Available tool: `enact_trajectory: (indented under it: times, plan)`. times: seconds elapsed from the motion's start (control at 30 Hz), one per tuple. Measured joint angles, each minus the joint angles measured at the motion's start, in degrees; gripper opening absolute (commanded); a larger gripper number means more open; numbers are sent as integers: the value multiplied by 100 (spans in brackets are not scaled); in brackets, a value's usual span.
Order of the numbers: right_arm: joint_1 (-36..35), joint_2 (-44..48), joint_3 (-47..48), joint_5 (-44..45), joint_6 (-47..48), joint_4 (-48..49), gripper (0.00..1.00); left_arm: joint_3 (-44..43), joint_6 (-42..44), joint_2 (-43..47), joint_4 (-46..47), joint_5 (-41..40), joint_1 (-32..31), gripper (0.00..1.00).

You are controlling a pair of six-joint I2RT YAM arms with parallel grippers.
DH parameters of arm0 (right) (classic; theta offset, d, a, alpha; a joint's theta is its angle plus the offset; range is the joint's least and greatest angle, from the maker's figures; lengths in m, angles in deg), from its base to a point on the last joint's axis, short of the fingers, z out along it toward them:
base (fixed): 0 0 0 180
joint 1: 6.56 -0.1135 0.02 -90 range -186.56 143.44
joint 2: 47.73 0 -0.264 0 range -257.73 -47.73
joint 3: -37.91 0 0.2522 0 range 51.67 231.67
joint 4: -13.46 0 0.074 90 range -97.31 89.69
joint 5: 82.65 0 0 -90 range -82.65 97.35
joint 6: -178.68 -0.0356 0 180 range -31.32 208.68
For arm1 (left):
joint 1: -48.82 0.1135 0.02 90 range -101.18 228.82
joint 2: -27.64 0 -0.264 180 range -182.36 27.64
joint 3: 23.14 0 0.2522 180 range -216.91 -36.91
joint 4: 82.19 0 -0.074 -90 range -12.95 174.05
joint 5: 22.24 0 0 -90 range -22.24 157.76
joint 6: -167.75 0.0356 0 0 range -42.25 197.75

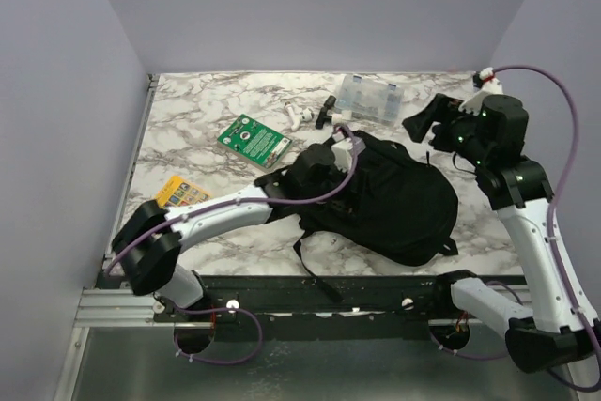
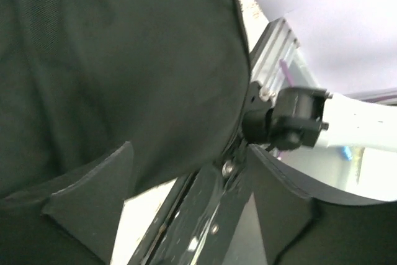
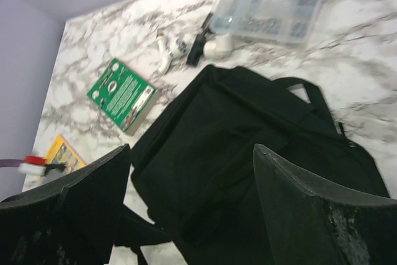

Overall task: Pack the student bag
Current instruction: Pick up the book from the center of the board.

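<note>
- My left gripper and right gripper both stand spread, holding nothing.
- The student bag looks soft and floppy; I would pinch its top handle.

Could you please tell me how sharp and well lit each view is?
Top external view: sharp and evenly lit, though the large black fabric backpack swallows detail. Left wrist view: dim and soft, the backpack filling most of it, with a washed-out bright patch at right. Right wrist view: slightly blurred; the clear plastic compartment box looks hazy.
</note>
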Motion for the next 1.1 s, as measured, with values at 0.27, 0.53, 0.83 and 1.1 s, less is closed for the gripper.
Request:
enact_trajectory:
  times: [0.27,0.53,0.83,1.1]
  plan:
    - [-350,-946,-483,-1318,-144,1110,85,1714,457,2806,-1325,-466,968,98]
    - [-2247,-1886,-538,-1150,-308,1937,85,3147,-396,5751,-3193,-2081,3434,98]
    - [-2487,-1862,-951,-1108,-479,2424,85,3394,-1241,5849,-4188,-2280,5974,98]
    - [-2487,-1285,-1399,-942,-472,2417,85,3578,-2173,4535,-4291,-2116,6942,89]
